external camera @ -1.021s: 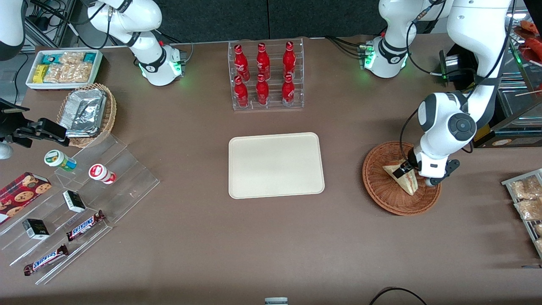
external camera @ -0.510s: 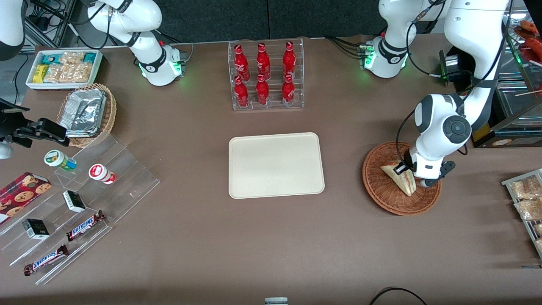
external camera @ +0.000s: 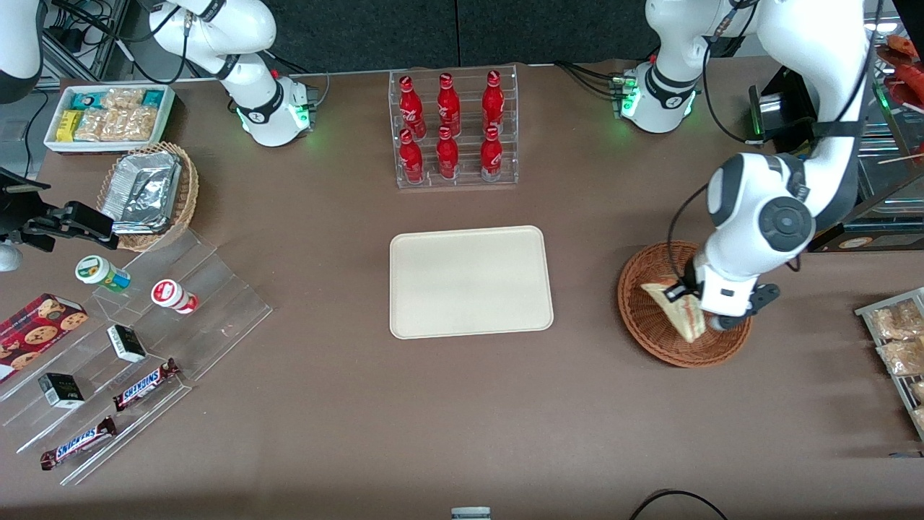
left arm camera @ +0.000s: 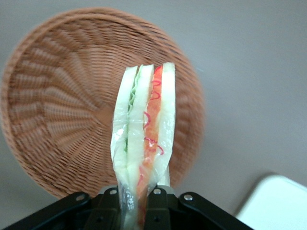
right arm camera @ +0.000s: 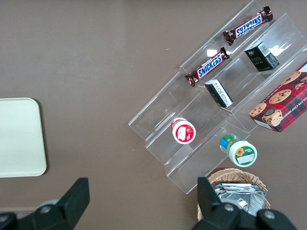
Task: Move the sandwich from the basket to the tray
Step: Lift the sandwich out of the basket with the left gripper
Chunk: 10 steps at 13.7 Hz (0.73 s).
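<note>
The left arm's gripper point(external camera: 691, 302) hangs over the round reddish-brown wicker basket point(external camera: 642, 318), shut on the sandwich point(external camera: 675, 309). The sandwich point(left arm camera: 144, 139) is a wrapped wedge of pale bread with red and orange filling, pinched between the two black fingers point(left arm camera: 160, 206) and lifted clear above the basket point(left arm camera: 57, 110). The cream-beige tray point(external camera: 471, 282) lies flat at the table's middle, beside the basket toward the parked arm's end; a corner of the tray point(left arm camera: 276, 203) shows in the left wrist view. Nothing lies on the tray.
A clear rack of red bottles point(external camera: 451, 130) stands farther from the front camera than the tray. Acrylic steps with snack bars and cups point(external camera: 130, 339), a foil-lined tan basket point(external camera: 148, 193) and a white snack bin point(external camera: 108, 115) sit toward the parked arm's end. Packets on a rack point(external camera: 899, 347) lie near the working arm's end.
The gripper has risen with the sandwich held in it, lifting the wedge off the basket floor and shifting slightly toward the tray. The basket stayed put.
</note>
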Available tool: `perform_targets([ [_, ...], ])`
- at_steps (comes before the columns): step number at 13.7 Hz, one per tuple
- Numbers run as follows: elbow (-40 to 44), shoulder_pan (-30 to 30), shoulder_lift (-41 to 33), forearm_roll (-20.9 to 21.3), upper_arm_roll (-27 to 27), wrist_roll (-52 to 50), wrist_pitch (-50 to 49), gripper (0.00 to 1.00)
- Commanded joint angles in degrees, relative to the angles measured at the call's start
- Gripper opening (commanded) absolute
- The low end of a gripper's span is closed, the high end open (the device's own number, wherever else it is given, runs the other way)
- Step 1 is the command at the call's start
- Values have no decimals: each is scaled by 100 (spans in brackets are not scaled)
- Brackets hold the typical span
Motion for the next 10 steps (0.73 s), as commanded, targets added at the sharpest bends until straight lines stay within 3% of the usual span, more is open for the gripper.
perform_targets([
  [1,189,-673,207,101,25,-22,-85,0],
  [7,1567,-2149,1367,49,16,-625,-234,0],
  [10,2297,-2581,2096,40,16,-795,-243,0],
])
